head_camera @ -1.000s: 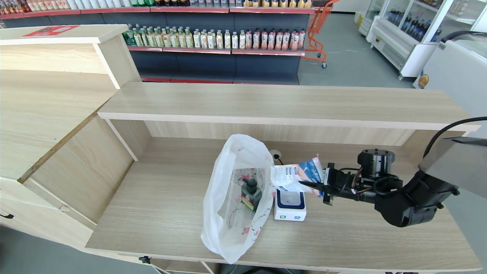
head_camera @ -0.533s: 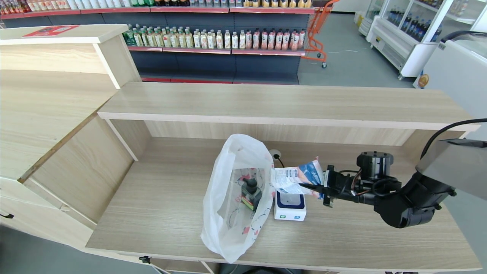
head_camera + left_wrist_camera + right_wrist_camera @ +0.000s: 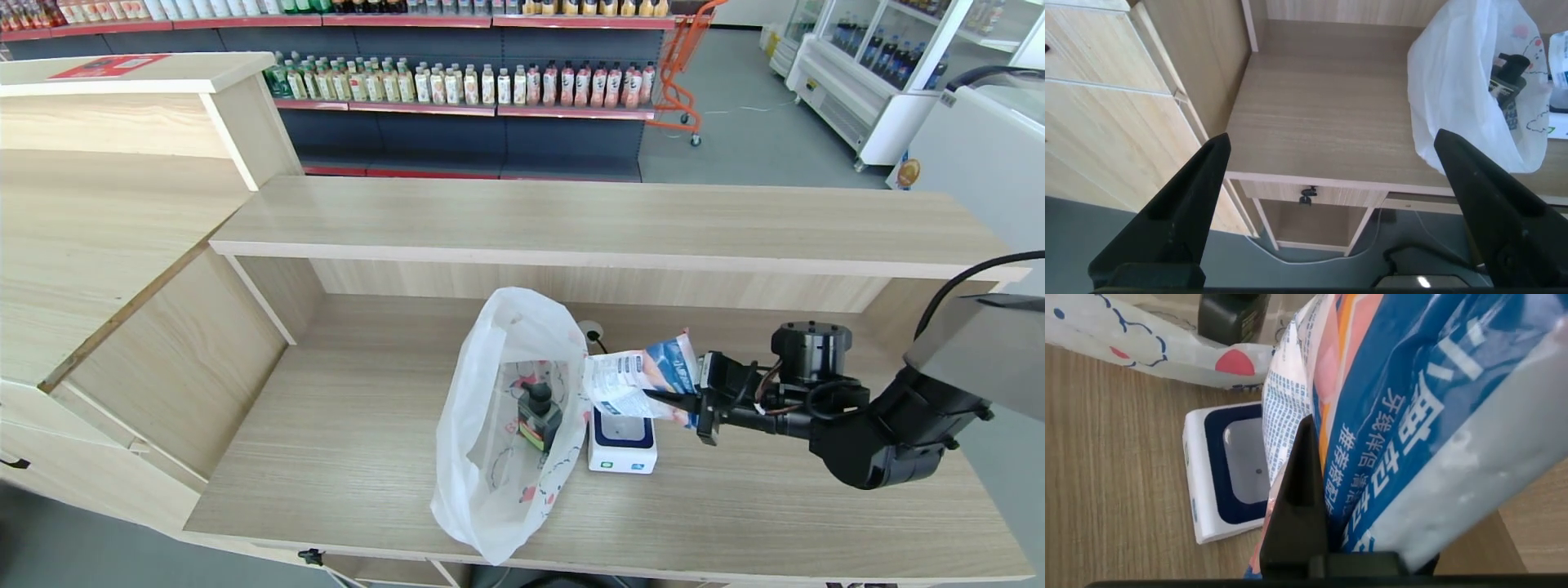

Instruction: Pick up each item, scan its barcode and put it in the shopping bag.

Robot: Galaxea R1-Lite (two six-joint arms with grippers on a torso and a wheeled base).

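Lower counter [image 3: 343, 441]: the shopping bag [image 3: 490, 490] stands near its middle. A bottle [image 3: 539, 416] stands upright inside the bag. The scanner [image 3: 622, 445] lies on the counter just right of the bag; contact between them cannot be confirmed. The packet [image 3: 637, 380] hangs above the scanner's far end, its left edge beside the bag's rim, clamped at its right end by the right gripper [image 3: 669, 400], whose arm enters from the right. A cable port [image 3: 591, 331] sits behind the bag. A raised ledge [image 3: 604, 220] runs along the counter's far side. A side counter [image 3: 106, 204] adjoins at left. Bottle shelves [image 3: 457, 82] stand far beyond the ledge.
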